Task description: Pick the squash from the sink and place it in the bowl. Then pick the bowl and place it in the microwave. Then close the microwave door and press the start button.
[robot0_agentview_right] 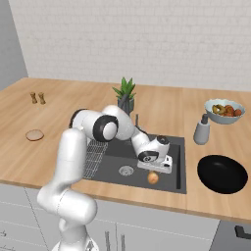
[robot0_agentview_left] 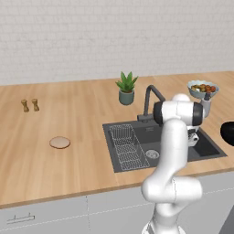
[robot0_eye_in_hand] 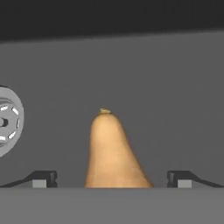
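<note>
So the gripper (robot0_eye_in_hand: pixel 112 179) is wide open, hanging low inside the sink (robot0_agentview_right: pixel 110 169), with one fingertip (robot0_eye_in_hand: pixel 43 178) on each side of the squash (robot0_eye_in_hand: pixel 113 151). From the hand camera the squash sits right in the middle between the tips, narrow neck pointing away, and neither finger looks like it's touching it. The round drain (robot0_eye_in_hand: pixel 8 121) is off at the left edge of that view.

From the right base camera you can see the squash (robot0_agentview_right: pixel 153 178) lying on the sink floor near the front right corner, just under the hand, with the drain (robot0_agentview_right: pixel 126 170) a bit to its left and the wire rack (robot0_agentview_right: pixel 95 158) further left.

The black bowl (robot0_agentview_right: pixel 222 173) sits on the wooden counter (robot0_agentview_right: pixel 59 142) right of the sink, nothing in it. Behind it are a soap dispenser (robot0_agentview_right: pixel 201 130) and a dish of fruit (robot0_agentview_right: pixel 224 111). A potted plant (robot0_agentview_left: pixel 126 87) stands behind the sink by the faucet (robot0_agentview_left: pixel 151 98). Way off left are two little shakers (robot0_agentview_left: pixel 29 105) and a round flat slice of something (robot0_agentview_left: pixel 60 142).
</note>
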